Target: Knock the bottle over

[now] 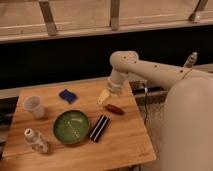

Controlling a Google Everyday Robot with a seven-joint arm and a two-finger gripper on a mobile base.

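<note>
The bottle (36, 140), small, whitish and translucent with a round white cap, stands near the front left corner of the wooden table (125, 147). My gripper (104, 98) hangs from the white arm over the table's back middle, well above the surface. It is far to the right of the bottle and behind it, with the green bowl (71, 126) between them. It holds nothing that I can see.
A clear plastic cup (34, 106) stands at the left, behind the bottle. A blue object (67, 95) lies at the back, a reddish-brown object (115, 109) right by the gripper, and a black bar (99, 128) beside the bowl. A slim greyish bottle (190, 59) stands off the table, far right.
</note>
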